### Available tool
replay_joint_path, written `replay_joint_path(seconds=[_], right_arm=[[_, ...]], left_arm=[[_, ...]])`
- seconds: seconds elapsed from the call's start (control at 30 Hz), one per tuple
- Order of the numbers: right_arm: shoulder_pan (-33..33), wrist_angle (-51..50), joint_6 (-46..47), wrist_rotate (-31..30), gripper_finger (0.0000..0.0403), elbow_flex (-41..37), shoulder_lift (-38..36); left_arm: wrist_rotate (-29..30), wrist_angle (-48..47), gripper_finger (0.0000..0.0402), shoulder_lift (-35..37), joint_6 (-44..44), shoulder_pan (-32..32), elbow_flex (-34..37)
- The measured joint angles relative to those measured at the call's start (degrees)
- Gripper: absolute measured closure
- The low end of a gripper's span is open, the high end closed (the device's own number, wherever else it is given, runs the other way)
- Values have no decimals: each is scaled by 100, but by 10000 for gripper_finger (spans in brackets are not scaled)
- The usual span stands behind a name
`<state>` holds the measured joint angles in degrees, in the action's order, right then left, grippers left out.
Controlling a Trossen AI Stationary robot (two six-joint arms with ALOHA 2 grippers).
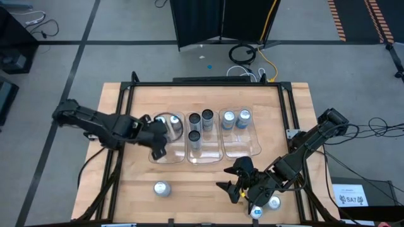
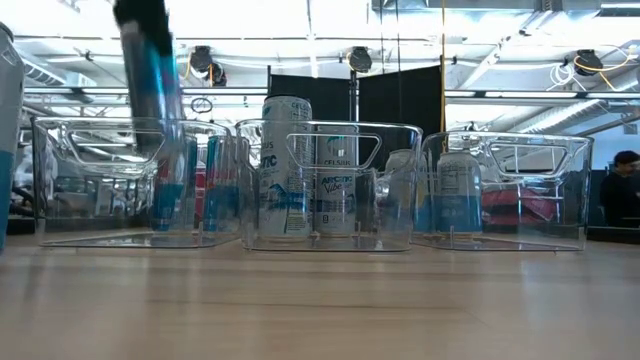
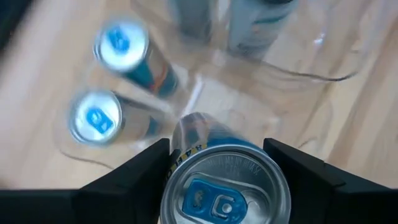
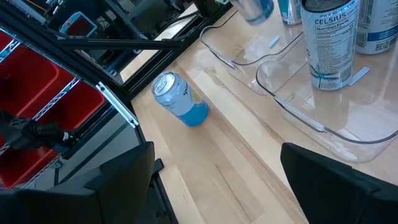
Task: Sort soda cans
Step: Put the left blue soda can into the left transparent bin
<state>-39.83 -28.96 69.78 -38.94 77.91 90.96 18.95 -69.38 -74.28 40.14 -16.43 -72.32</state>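
My left gripper (image 1: 157,146) hangs over the left clear tray (image 1: 165,157), shut on a blue-tabbed soda can (image 3: 227,186). Two more blue-tabbed cans (image 3: 93,118) stand in that tray. The middle tray (image 1: 203,159) holds three dark-topped cans (image 1: 194,135), and the right tray (image 1: 251,150) holds two silver cans (image 1: 228,118). One can (image 1: 162,188) stands alone on the table near the front left. My right gripper (image 1: 237,184) is open above the front right of the table, with nothing between its fingers. My left gripper pinches the can's upper wall (image 3: 171,163), just below the rim, between its two fingers (image 3: 140,171), one on each side. The fingers slant down from above. The can (image 2: 150,90) hangs tilted below them, clear of the tray.
Two more cans (image 1: 273,203) stand at the front right edge, beside my right arm. The lone can (image 4: 180,99) has bare wood around it. The black table frame (image 1: 126,94) runs along the sides. A person sits far off in the room (image 2: 625,190).
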Motion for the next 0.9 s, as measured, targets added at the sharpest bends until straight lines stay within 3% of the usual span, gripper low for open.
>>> replay_joint_path(seconds=[0.17, 0.33, 0.63, 0.9], right_arm=[[9, -1, 44, 3, 62, 0, 0], [42, -1, 53, 3, 62, 0, 0], [42, -3, 68, 3, 62, 0, 0], [35, -6, 133, 8, 62, 0, 0]], left_arm=[[-619, 852, 149, 488, -42, 765, 969], [-1053, 1191, 149, 561, -149, 1360, 1449], [-1136, 1151, 148, 232, -348, 2016, 1515], [-1133, 1145, 138, -45, -302, 2177, 1623]])
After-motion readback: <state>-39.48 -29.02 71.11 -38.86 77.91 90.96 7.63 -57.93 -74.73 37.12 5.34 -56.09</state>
